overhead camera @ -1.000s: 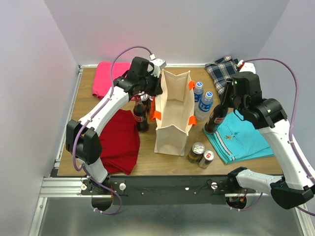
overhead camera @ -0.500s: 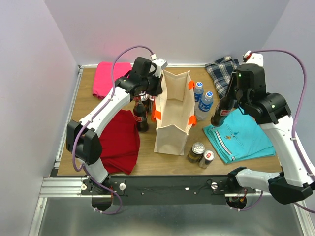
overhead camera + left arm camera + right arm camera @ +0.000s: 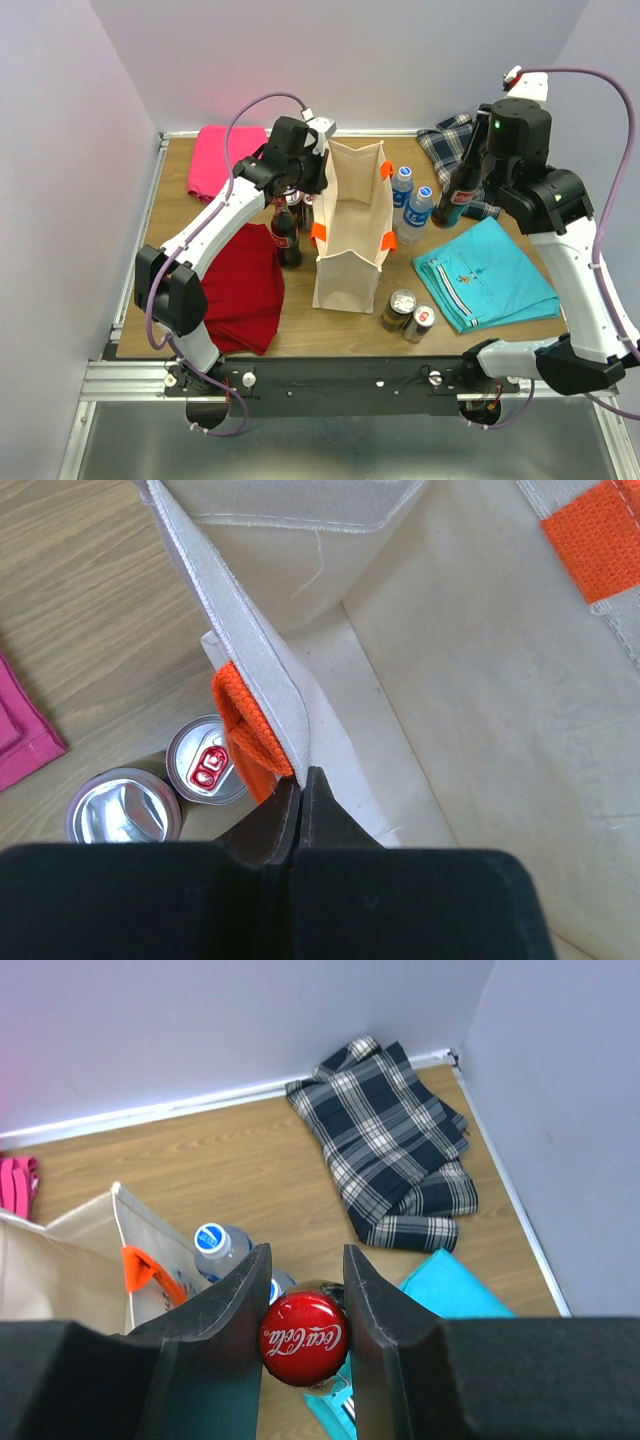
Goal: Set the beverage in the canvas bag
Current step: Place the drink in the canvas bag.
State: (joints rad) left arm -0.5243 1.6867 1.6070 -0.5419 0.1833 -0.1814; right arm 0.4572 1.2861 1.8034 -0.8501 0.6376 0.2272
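Top external: right gripper (image 3: 471,168) clamped on cola bottle (image 3: 457,203), aloft right of canvas bag (image 3: 345,275); left gripper (image 3: 301,785) jaws together pinching its rim; insertion pending.

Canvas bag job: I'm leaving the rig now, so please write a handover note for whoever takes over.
Left gripper: shut on the canvas bag at its left rim, beside an orange strap.
Right gripper: shut on a cola bottle by the neck, held up to the right of the bag.
Done: bottle picked up; no drink visible in the bag.
Left: carry the bottle over the opening, lower it in, release.
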